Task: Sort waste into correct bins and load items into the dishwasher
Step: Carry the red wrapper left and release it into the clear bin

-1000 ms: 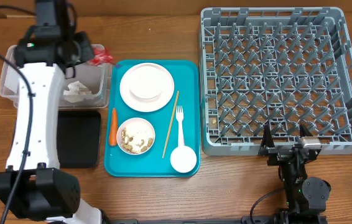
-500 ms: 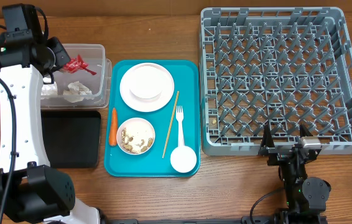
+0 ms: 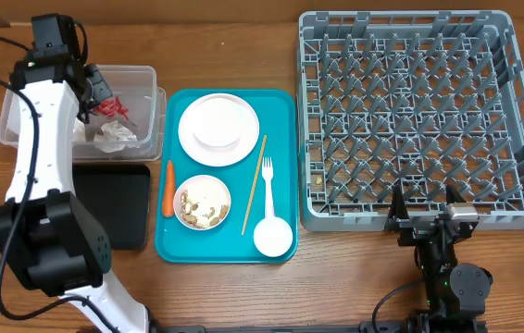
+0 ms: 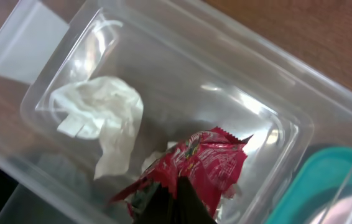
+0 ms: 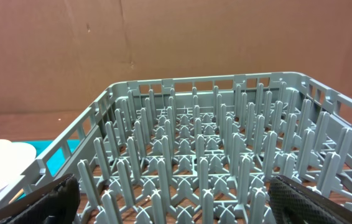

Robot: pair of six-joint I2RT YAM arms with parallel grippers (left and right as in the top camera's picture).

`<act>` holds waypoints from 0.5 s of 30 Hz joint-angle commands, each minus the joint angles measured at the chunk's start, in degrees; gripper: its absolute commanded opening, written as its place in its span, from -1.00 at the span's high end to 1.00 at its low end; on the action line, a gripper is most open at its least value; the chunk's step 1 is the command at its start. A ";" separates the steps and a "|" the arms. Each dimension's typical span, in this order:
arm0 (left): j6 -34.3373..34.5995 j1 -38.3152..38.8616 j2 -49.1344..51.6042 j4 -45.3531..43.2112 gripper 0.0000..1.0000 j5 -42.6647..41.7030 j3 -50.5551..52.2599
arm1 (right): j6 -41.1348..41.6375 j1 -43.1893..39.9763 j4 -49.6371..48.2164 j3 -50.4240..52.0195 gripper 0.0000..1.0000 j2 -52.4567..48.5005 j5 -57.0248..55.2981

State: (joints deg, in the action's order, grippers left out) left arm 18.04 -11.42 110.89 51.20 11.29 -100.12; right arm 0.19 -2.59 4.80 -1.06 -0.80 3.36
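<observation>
Left gripper [image 4: 175, 202] pinches the red snack wrapper [image 4: 204, 158] over the clear plastic tub [image 3: 143, 81] at 10 o'clock, above a crumpled white napkin [image 4: 104, 115], while the right gripper [image 3: 424, 215] rests spread apart at 5 o'clock before the grey dish rack [image 3: 410, 111].

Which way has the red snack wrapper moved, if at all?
Yes. Held by the left end effector, the red snack wrapper moved left, from the clear tub's right rim to over its middle.
</observation>
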 commanded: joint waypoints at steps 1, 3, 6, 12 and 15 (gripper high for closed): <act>-2.12 -0.61 0.42 -2.05 0.92 1.16 0.55 | -0.24 -0.28 -0.15 0.61 -1.00 0.61 -0.70; -3.30 -0.61 0.76 -3.19 0.90 1.14 0.55 | -0.24 -0.28 -0.15 0.61 -1.00 0.61 -0.70; -3.30 -0.61 1.68 -4.31 0.83 1.18 0.57 | -0.24 -0.28 -0.15 0.61 -1.00 0.61 -0.70; -4.42 -0.63 5.05 -5.44 0.81 1.51 0.57 | -0.24 -0.28 -0.15 0.61 -1.00 0.61 -0.70; -4.59 -0.68 6.58 -6.16 0.85 2.69 0.57 | -0.24 -0.28 -0.15 0.61 -1.00 0.61 -0.70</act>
State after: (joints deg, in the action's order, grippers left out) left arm 14.92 -11.42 115.35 45.54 12.08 -100.01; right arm 0.16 -2.59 4.80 -1.06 -0.80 3.38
